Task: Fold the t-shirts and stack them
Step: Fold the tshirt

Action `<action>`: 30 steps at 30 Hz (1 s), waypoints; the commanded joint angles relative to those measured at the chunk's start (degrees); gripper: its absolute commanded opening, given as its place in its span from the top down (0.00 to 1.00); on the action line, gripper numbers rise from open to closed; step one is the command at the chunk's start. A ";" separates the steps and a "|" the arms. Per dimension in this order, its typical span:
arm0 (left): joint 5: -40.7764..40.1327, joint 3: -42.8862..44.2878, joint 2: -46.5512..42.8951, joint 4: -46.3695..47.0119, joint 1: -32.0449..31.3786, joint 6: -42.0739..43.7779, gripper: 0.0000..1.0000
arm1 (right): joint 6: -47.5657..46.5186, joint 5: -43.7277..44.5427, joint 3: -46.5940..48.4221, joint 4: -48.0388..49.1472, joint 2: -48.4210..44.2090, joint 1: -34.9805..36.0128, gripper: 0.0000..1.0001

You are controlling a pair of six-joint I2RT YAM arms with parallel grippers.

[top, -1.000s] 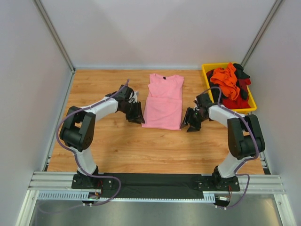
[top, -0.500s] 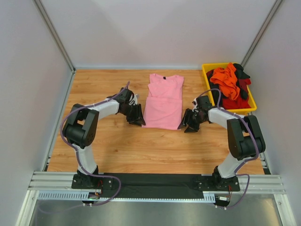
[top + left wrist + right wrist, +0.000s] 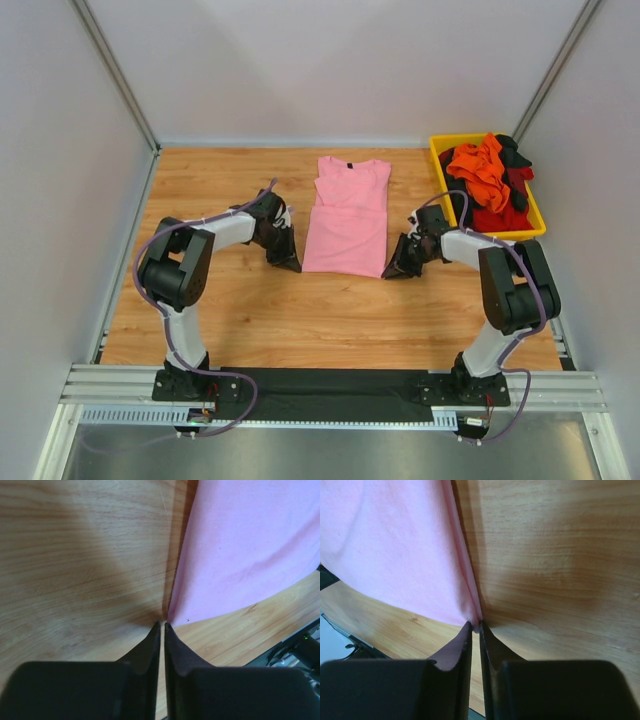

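- Pink shirt (image 3: pixel 347 222) lies flat in the middle of the table (image 3: pixel 250 310), collar at the far end, sides apparently folded in. Other shirts (image 3: pixel 485 175) are heaped in the bin (image 3: pixel 437 150), far right.
- Left claw (image 3: pixel 161 625) is closed to a slit on the near-left hem corner, with only the very tip of cloth in.
- Right claw (image 3: pixel 475 626) shows the same slit, nipping the near-right corner with slightly more cloth in.
- Risk: the left corner slips out on lift because the bite is thin, so the fold goes skewed.
- Risk: the pinch catches the top layer only, and the folded-in sides drop open.
- Risk: the arms lift unevenly, the hem twists, and the shirt drags crooked.
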 commanded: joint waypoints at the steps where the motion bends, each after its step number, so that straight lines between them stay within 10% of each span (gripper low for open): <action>1: 1.41 1.92 1.40 0.06 0.09 0.64 0.95 | -0.64 1.99 -1.50 2.29 0.73 0.29 0.90; 9: -3.93 1.22 -2.55 -3.27 0.09 -1.46 1.00 | -1.34 2.53 -3.96 2.46 -0.85 0.29 0.98; 17: -2.28 -1.42 -9.23 1.99 0.09 -3.49 0.64 | -2.39 4.02 -3.08 0.27 -2.43 0.29 1.00; 30: 4.41 -4.41 -1.59 9.21 0.09 -4.90 0.59 | -3.10 5.08 -2.47 -1.76 -4.02 0.29 1.00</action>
